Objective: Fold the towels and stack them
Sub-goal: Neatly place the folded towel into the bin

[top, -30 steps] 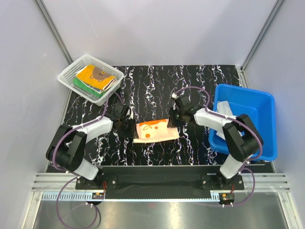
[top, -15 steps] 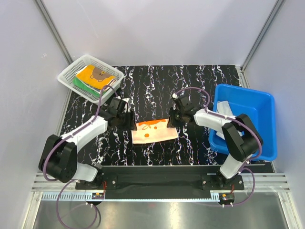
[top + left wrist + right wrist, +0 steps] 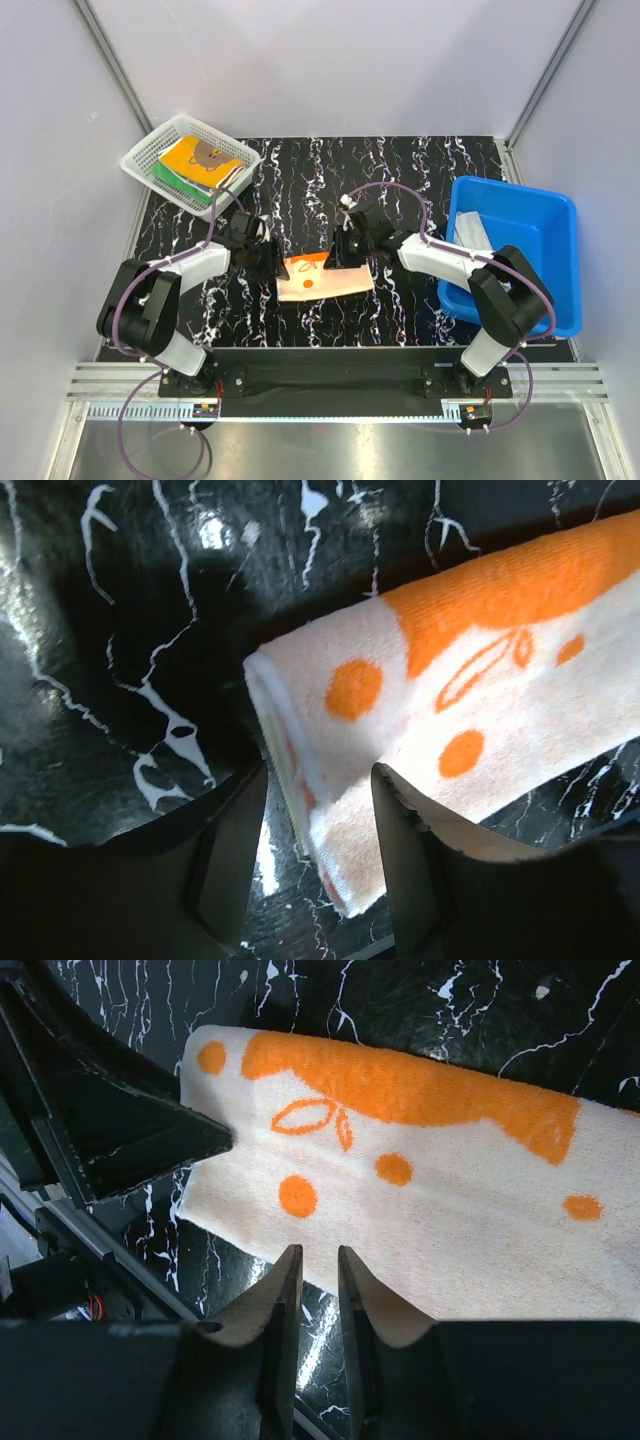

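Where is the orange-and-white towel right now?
Top view: the towel lies folded on the table, near centre, between the left gripper and the right gripper.

The folded towel [image 3: 325, 280] lies on the table [image 3: 420, 180], middle and toward the near side. My left gripper [image 3: 320, 775] sits at its left end, which is between my fingers [image 3: 410, 860], and my right gripper [image 3: 318, 1252] hangs over its middle. Far left stands the basket [image 3: 150, 180] with stacked towels [image 3: 200, 160] in it. The tub [image 3: 530, 250] sits right.

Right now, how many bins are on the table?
2: a white mesh basket at the far left corner, holding folded towels, and a blue tub at the right edge. None seems hidden.
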Motion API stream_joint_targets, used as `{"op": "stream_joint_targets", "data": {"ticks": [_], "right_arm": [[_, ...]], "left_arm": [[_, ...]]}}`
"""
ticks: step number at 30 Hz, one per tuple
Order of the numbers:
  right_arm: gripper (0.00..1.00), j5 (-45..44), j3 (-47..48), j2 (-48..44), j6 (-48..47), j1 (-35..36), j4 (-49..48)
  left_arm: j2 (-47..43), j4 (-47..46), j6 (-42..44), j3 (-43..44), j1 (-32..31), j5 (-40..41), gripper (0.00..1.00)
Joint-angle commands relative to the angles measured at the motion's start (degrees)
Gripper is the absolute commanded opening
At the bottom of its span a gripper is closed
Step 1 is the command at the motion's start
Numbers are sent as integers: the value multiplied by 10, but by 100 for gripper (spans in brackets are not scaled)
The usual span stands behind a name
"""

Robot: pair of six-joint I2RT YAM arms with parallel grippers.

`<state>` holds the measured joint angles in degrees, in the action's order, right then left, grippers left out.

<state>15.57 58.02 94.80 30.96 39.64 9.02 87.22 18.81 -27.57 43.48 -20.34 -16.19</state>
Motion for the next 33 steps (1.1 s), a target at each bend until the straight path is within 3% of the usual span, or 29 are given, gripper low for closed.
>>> {"op": "stream_joint_targets", "data": {"ticks": [1, 4, 8, 9, 12, 21, 24, 33], "right_arm": [[27, 1, 18, 5, 11, 5, -23], [27, -6, 14, -1, 9, 6, -19], [28, -16, 20, -15, 2, 6, -8], [28, -19, 22, -16, 0, 6, -5], [29, -22, 28, -26, -4, 6, 0], [31, -27, 23, -70, -21, 5, 8], [32, -38, 25, -85, -33, 5, 18], [33, -55, 28, -117, -48, 5, 22]], "left_arm": [[22, -45, -6, -18, -1, -21, 52], [31, -46, -6, -25, -1, -10, 51], [44, -44, -7, -27, -1, -17, 37], [48, -35, -3, -20, -2, -17, 25], [53, 5, 23, 0, -2, 5, 0], [3, 86, 92, 131, 0, 68, 0], [26, 135, 118, 189, 1, 62, 0], [84, 209, 187, 285, 5, 145, 0]]}}
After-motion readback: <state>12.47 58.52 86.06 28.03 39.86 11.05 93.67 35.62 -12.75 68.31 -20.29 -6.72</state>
